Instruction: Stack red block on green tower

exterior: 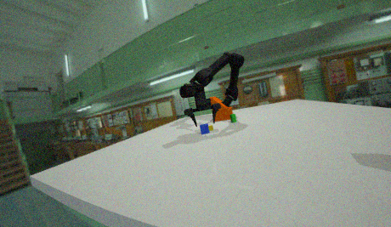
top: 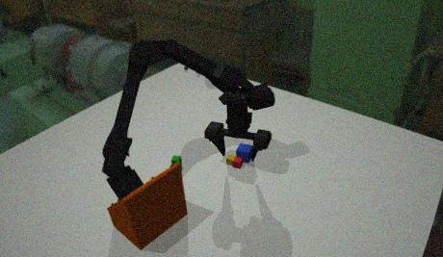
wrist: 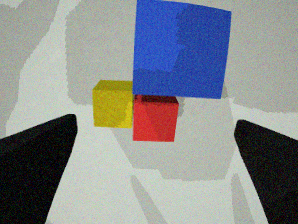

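The white counter (top: 337, 182) carries an orange wedge (top: 149, 206) with the green tower (top: 176, 160) behind it. The gripper (top: 238, 145) hangs over the blocks, jaws wide open and empty. The red block (wrist: 154, 117) touches a blue block (wrist: 181, 48) and a yellow block (wrist: 113, 103); best to descend centred and close gently without nudging those neighbours.

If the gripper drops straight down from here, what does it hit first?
Probably the blue block, which looks tallest; the red block sits nearer centre between the open gripper fingers, touching the yellow block. Depth is unclear.
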Controlling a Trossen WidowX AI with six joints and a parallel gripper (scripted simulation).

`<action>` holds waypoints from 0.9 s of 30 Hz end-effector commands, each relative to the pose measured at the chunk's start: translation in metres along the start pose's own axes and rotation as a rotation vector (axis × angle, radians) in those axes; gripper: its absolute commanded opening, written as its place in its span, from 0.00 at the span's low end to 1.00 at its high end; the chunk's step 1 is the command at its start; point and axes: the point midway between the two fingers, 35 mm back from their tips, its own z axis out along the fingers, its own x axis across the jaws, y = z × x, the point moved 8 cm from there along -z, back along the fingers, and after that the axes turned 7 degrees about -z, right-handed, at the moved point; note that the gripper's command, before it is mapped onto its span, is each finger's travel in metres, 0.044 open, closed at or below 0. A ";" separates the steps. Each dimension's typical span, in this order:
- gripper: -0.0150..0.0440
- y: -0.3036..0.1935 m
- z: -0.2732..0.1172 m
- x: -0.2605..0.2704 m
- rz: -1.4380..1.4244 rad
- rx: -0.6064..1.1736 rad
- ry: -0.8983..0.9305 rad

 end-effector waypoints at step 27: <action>0.91 -0.001 0.023 0.002 0.010 -0.001 0.007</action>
